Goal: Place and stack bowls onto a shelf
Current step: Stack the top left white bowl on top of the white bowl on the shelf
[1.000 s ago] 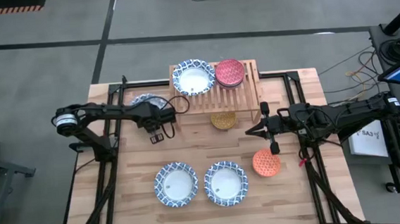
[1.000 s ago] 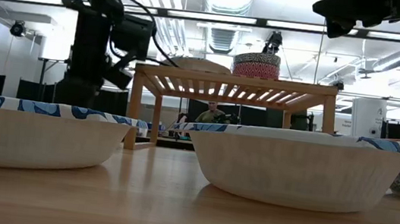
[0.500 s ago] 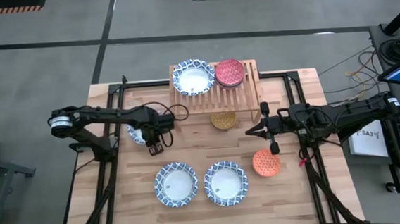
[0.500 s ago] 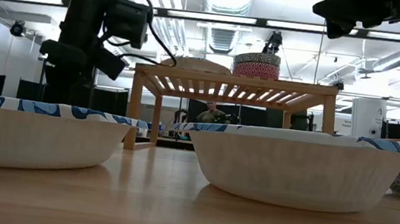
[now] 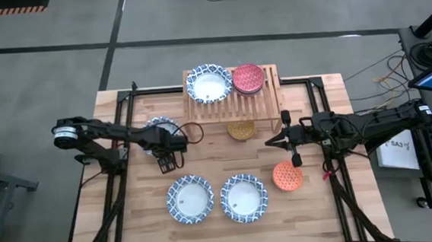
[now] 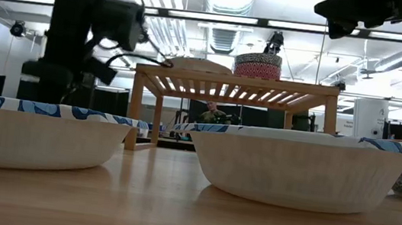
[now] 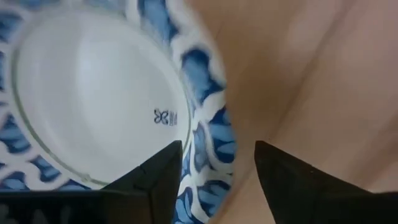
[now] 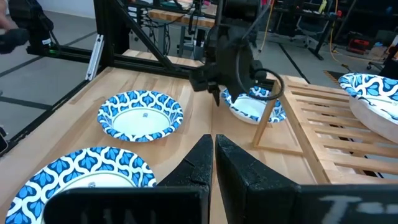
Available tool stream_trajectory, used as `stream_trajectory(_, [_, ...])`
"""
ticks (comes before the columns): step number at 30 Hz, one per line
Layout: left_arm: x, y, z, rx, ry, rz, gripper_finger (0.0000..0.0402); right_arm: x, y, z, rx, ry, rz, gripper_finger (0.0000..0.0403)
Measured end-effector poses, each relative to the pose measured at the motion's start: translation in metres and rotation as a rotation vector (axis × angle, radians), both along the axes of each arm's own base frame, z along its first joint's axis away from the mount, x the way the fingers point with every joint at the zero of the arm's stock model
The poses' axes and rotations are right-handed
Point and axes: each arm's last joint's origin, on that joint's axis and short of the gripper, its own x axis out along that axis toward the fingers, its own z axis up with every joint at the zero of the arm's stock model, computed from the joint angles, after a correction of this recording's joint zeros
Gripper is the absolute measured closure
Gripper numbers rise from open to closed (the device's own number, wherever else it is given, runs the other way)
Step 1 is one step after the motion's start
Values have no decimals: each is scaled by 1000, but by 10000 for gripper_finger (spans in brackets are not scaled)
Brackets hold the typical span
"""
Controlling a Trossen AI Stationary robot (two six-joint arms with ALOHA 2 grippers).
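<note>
A blue-and-white bowl (image 5: 160,127) sits on the table left of the wooden shelf (image 5: 267,94), partly under my left arm. My left gripper (image 5: 166,165) points down, open, at this bowl's near rim (image 7: 208,134), one finger inside and one outside. A second blue-and-white bowl (image 5: 208,84) and a pink-red bowl (image 5: 247,78) stand on the shelf. A mustard bowl (image 5: 241,130) is on the table at the shelf's front. My right gripper (image 5: 268,142) hovers shut and empty to the right of the mustard bowl. My left gripper stands over the bowl's near rim (image 7: 211,155) from above, its fingers (image 7: 161,177) on either side of the wall. Whether either finger touches the bowl, I cannot tell. The bowl rests on the table by the shelf's leg (image 8: 264,124).
Two blue-and-white bowls (image 5: 190,198) (image 5: 243,198) and an orange bowl (image 5: 287,175) lie toward the near edge. Black frame rails (image 5: 121,181) run along the table's sides. People (image 6: 212,115) show in the room behind.
My left gripper has moved toward the table's near edge and has opened. The blue-and-white bowl left of the shelf has shifted a little toward the near edge with it and now lies on the table.
</note>
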Motion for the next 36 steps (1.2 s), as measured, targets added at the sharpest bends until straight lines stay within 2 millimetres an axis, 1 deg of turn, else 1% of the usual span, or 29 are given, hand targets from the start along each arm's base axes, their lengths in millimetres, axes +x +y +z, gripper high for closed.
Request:
stream_trajectory(2, [-6,0,-8,4,14,21,231,0,0,0,0,0,0,394])
stream_trajectory(4, [-11,-1,-13,4,32,45,252,0,0,0,0,-5,0,394])
stream_trajectory(6, [-13,-3,-15,7,43,60,285,0,0,1,-5,-15,1,394])
stream_trajectory(8, [-13,-6,-14,10,47,58,334,0,0,1,-5,-16,2,394])
stream_trajectory(9, [-14,-8,-13,19,58,51,362,0,0,1,-6,-15,2,394])
stream_trajectory(10, [-14,-9,-10,23,66,50,380,0,0,1,-6,-15,2,394])
stream_trajectory(11, [-13,-9,-6,24,68,55,388,0,0,1,-5,-16,2,394])
stream_trajectory(14, [-11,-13,10,46,87,54,394,0,0,1,-4,-15,2,394])
stream_trajectory(17, [-8,-18,35,68,74,49,399,0,0,1,-1,-15,1,394])
stream_trajectory(19, [-6,-22,56,103,43,25,400,0,0,1,2,-14,1,394])
stream_trajectory(21, [-4,-27,78,144,-3,-5,401,0,0,1,5,-15,0,394])
stream_trajectory(25, [-5,-34,132,215,-122,-39,401,0,0,1,13,-14,-1,394])
stream_trajectory(29, [-3,-32,177,317,-265,-41,401,0,0,1,12,-14,-1,394])
stream_trajectory(31, [6,-29,196,390,-361,-101,401,0,0,1,11,-14,-1,394])
stream_trajectory(33, [20,-25,211,458,-447,-210,401,0,0,1,11,-14,-1,394])
stream_trajectory(36, [45,-14,227,550,-507,-359,401,0,0,1,12,-14,-1,394])
